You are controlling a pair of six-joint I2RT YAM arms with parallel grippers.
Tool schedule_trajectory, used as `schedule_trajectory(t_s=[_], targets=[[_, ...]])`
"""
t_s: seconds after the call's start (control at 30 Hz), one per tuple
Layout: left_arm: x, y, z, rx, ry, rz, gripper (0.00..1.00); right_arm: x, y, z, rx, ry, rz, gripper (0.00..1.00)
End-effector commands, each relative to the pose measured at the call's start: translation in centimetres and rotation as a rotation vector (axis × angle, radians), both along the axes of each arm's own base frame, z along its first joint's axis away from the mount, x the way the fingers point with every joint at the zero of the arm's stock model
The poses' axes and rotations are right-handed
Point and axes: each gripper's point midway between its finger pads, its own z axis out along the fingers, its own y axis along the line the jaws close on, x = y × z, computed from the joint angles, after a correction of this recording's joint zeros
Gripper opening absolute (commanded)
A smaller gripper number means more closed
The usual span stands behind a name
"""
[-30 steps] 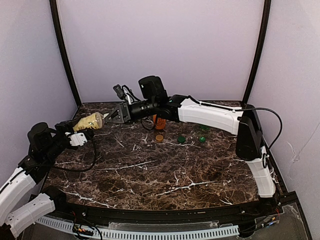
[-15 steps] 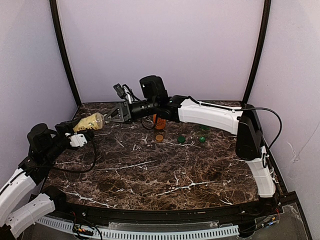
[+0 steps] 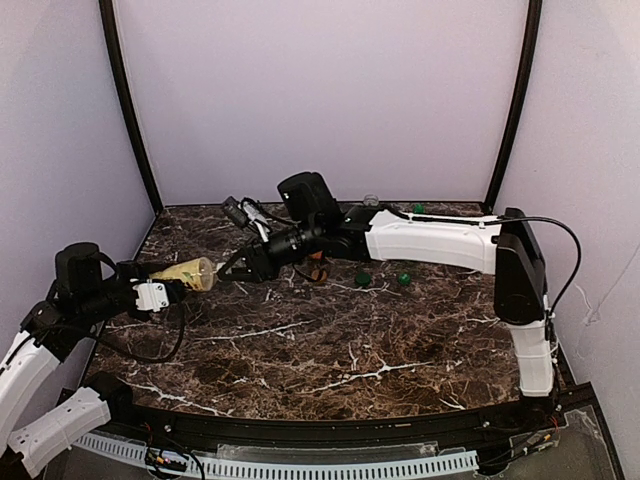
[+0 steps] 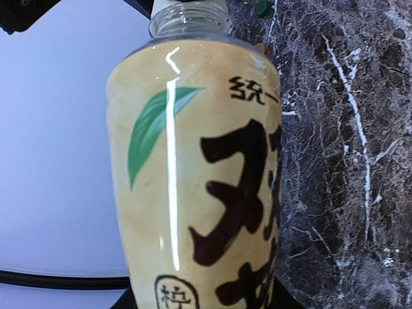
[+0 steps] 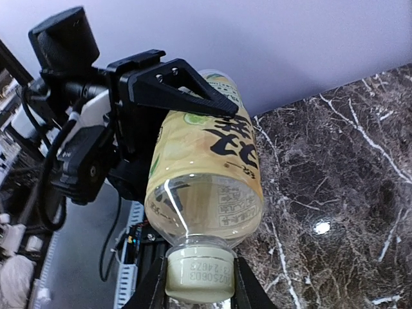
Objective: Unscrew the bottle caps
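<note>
A tan-labelled bottle (image 3: 188, 272) lies nearly level above the left side of the table. My left gripper (image 3: 168, 280) is shut round its body, which fills the left wrist view (image 4: 199, 193). The bottle's pale yellow cap (image 5: 198, 278) sits between my right gripper's fingers (image 5: 149, 291), and my right gripper (image 3: 226, 270) is shut on it. In the right wrist view the bottle (image 5: 206, 174) points at the camera, with the left gripper's black finger (image 5: 177, 87) over it. A dark green cap (image 3: 363, 279) and a bright green cap (image 3: 404, 278) lie loose on the marble.
An orange thing (image 3: 318, 264) shows partly behind my right wrist. A clear bottle top (image 3: 372, 200) and a green object (image 3: 417, 208) stand by the back wall. Black frame posts (image 3: 128, 110) rise at the back corners. The dark marble table (image 3: 330, 350) stretches toward the near edge.
Both grippers have come down and toward the near side with the bottle between them. The bottle now lies lower and more level. The right forearm now covers the orange thing more.
</note>
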Motion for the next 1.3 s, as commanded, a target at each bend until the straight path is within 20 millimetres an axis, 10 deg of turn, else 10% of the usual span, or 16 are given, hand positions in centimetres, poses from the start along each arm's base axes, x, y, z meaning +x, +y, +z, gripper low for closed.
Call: schedule_trajectory(t_s=[0.0,0.37,0.83,1.03,1.27], targets=[[-6.4,-4.3,-2.1,-0.149,0.308,-0.294,0.04,-3.9,-0.3,3.4,0.16,-0.582,0.118,0.0],[-8.0,-5.8,0.1,-0.352,0.453,-0.32,0.01,-10.3,-1.9,-0.4,0.272,-1.439,0.355,0.0],[-8.0,-5.8,-0.1,-0.364,0.462,-0.311,0.01,-8.6,-2.0,-1.8,0.27,-1.914,0.328,0.0],[-7.2,-5.6,0.1,-0.361,0.432,-0.287,0.01,-8.3,-2.7,1.0,0.323,-1.86,0.172,0.64],[-6.3,-5.3,0.1,-0.354,0.389,-0.254,0.01,-8.1,-4.5,3.2,0.352,-1.726,0.06,0.86]])
